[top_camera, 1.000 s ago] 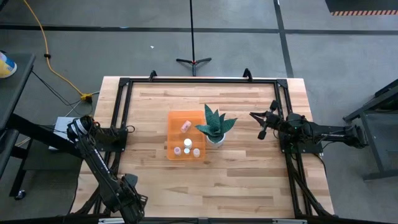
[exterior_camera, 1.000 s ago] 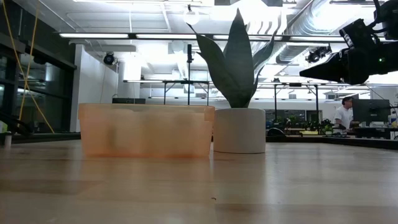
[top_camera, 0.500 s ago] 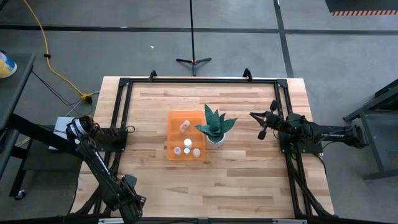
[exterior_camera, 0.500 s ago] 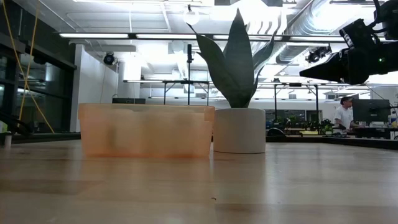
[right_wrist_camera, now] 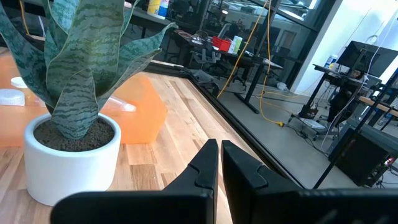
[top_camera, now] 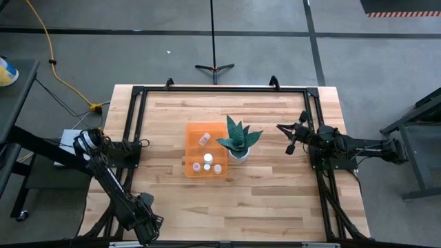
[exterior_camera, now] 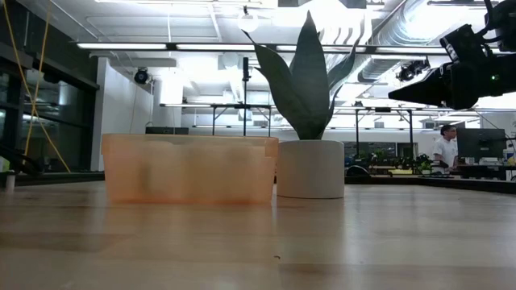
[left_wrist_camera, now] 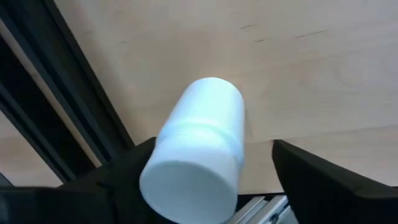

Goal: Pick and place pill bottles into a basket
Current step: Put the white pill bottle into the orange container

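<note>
The orange basket (top_camera: 189,148) stands mid-table, left of the potted plant, and holds several white pill bottles (top_camera: 207,158). It also shows in the low view (exterior_camera: 189,169). One more white pill bottle (left_wrist_camera: 202,146) stands upright on the wood near the table's near left corner, beside a black frame rail. My left gripper (top_camera: 149,226) is there, open, with one finger on either side of that bottle (left_wrist_camera: 199,180). My right gripper (top_camera: 289,141) is shut and empty, hovering right of the plant, and shows in its own wrist view (right_wrist_camera: 219,163). My left gripper has the bottle between its open fingers. The bottle stands close against one finger (left_wrist_camera: 127,171), and bare wood shows between it and the other finger (left_wrist_camera: 311,180). I cannot tell whether either finger touches it.
A white pot with a teal spiky plant (top_camera: 238,141) stands against the basket's right side. Black frame rails (top_camera: 134,124) run along the table's left, right and far edges. Bare wood lies between the basket and the near edge. A person shows far off in the room (exterior_camera: 445,145).
</note>
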Controlling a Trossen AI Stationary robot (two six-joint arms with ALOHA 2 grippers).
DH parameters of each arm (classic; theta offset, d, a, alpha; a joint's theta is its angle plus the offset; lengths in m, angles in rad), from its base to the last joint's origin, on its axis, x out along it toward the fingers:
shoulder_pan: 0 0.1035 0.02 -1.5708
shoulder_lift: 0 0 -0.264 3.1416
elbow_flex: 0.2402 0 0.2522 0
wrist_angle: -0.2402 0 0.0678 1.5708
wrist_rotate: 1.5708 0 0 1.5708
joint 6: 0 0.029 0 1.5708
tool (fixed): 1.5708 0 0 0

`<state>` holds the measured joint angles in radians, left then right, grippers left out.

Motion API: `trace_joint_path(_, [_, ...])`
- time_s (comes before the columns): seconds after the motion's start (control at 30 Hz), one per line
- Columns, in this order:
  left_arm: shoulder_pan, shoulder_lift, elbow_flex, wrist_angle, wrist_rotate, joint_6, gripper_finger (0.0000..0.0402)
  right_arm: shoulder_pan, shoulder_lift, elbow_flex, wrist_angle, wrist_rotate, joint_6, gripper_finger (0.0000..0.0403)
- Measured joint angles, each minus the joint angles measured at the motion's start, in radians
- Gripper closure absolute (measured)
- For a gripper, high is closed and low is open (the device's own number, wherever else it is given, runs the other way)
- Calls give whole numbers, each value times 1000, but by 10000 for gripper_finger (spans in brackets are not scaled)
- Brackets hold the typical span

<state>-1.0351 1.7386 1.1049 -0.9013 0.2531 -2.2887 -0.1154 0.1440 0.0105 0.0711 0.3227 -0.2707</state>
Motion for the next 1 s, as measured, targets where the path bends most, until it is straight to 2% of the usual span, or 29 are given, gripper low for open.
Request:
trace_joint_path(0.4, [1,-2,1,1,-25,85,190,0,0,0,0,0,0,391])
trace_joint_path(0.5, [8,-10,10,-43,-106,115,192,0,0,0,0,0,0,391])
trace_joint_path(0.63, [59,-54,43,-112,-157,165,182,0,0,0,0,0,0,391])
trace_joint_path(0.73, [129,-82,80,-196,-200,274,168,0,0,0,0,0,0,391])
trace_joint_path(0.83, [230,-106,129,-294,-273,427,172,0,0,0,0,0,0,391])
trace_joint_path(1.0, [455,-119,185,-336,-347,796,194,0,0,0,0,0,0,391])
